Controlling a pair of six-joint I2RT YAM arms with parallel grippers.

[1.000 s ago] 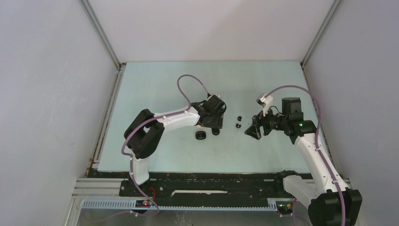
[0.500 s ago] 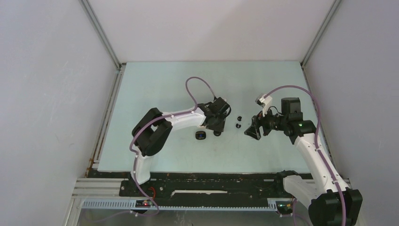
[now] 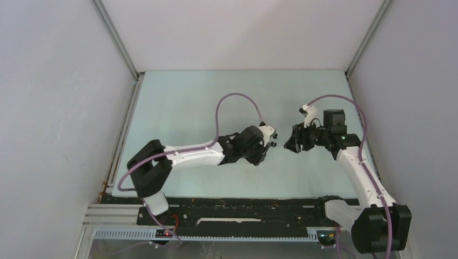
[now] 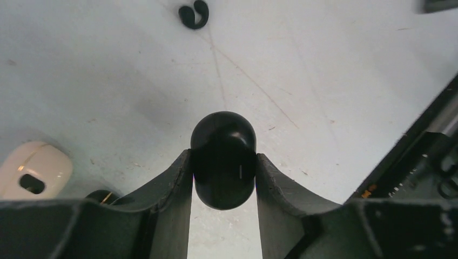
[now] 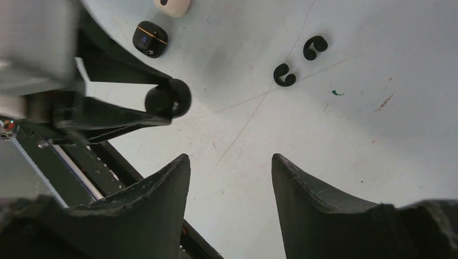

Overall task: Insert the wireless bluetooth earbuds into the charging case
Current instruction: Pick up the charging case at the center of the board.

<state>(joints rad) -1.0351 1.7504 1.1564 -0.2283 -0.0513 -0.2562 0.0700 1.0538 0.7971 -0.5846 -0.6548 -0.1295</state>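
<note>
My left gripper [image 4: 223,155] is shut on a rounded black charging case [image 4: 222,162], closed and held above the table; in the right wrist view the case [image 5: 168,99] shows between its fingertips. Two tiny black C-shaped earbuds [image 5: 284,75] [image 5: 315,47] lie loose on the table just beyond it; one earbud [image 4: 193,14] shows in the left wrist view. My right gripper [image 5: 231,159] is open and empty, hovering near the left gripper [image 3: 267,145]. In the top view the right gripper [image 3: 293,143] faces it, with the earbuds [image 3: 275,137] between them.
A second black case with an orange line [image 5: 150,39] and a white case [image 5: 172,5] lie on the table behind the left gripper; the white case [image 4: 35,172] also shows in the left wrist view. The black frame rail [image 3: 243,208] runs along the near table edge.
The left arm has swung right and nearer, bringing its gripper close to the right gripper and covering the second black case in the top view. The right gripper has shifted slightly back.
</note>
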